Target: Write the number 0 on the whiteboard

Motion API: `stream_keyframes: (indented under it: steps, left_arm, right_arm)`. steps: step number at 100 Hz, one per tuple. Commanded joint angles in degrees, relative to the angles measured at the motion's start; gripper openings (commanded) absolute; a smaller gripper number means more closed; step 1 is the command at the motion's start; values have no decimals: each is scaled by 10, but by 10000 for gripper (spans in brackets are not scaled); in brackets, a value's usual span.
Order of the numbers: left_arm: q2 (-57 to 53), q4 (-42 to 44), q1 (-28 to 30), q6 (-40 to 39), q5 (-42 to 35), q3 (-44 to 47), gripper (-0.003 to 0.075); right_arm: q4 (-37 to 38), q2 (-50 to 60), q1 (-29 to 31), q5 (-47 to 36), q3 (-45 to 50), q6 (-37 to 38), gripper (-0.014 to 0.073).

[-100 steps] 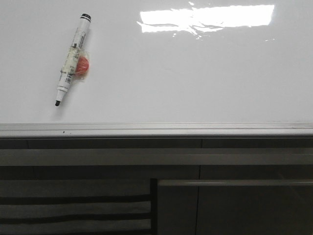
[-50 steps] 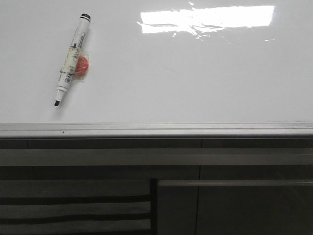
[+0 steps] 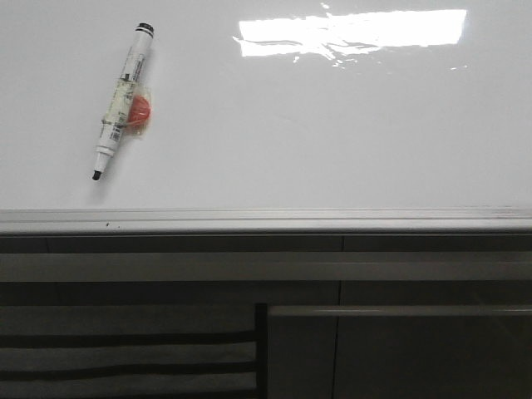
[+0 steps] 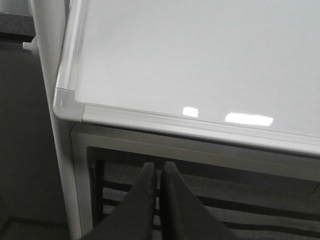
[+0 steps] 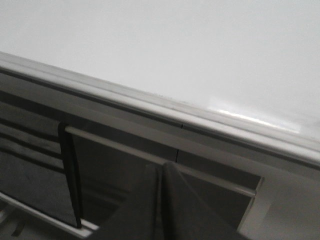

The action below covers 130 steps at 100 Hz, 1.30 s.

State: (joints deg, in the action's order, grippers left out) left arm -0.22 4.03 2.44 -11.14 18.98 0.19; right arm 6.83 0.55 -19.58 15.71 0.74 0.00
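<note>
The whiteboard (image 3: 332,125) lies flat and glossy with a silver frame along its near edge; no drawn number 0 shows on it. A white marker pen (image 3: 123,98) with a black cap end, uncapped black tip and an orange ball taped to it lies on the board at the far left. Neither gripper shows in the front view. My left gripper (image 4: 158,167) is shut and empty, below the board's near left corner (image 4: 65,102). My right gripper (image 5: 161,167) is shut and empty, below the board's near edge (image 5: 150,102).
Dark grey panelled furniture (image 3: 249,316) with horizontal slats stands in front of and below the board. A bright light reflection (image 3: 349,32) lies on the board's far right part.
</note>
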Motion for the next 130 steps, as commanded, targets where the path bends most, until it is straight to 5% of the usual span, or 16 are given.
stream_keyframes:
  steps: [1, 15, 27, 47, 73, 84, 92, 101, 111, 121, 130]
  left_arm:
    - [-14, -36, 0, 0, -59, 19, -20]
    - [-14, -275, 0, -7, -118, 19, -20]
    - [-14, -417, 0, -7, -141, 19, -20]
    - [-14, -452, 0, -7, -147, 19, -20]
    - [-14, -516, -1, -6, -196, 4, -20]
    - [-13, -466, -1, 41, -138, -49, -19]
    - [1, -427, -1, 145, -60, -108, -13]
    - [45, -429, -1, 272, -2, -176, 68]
    - [104, -429, -1, 301, 55, -236, 211]
    - [160, -413, -6, 347, 98, -281, 296]
    - [181, -330, -26, 409, 120, -306, 295]
  right_arm:
    - [-33, 11, 2, -127, 7, 18, -38]
    - [-229, 11, 2, -254, 7, 39, -38]
    - [-342, 11, 2, -278, 7, 39, -38]
    - [-442, 11, 2, -297, -2, 39, -38]
    - [-375, 11, 2, -257, -69, 39, -37]
    - [-302, 10, 2, -135, -126, 39, -27]
    - [-253, 3, 2, -16, -173, 37, 48]
    - [-227, -20, 2, 46, -208, 11, 187]
    - [-227, -51, 2, 76, -236, 0, 290]
    - [-227, -86, 2, 106, -259, -48, 302]
    - [-216, -116, 2, 160, -287, -120, 302]
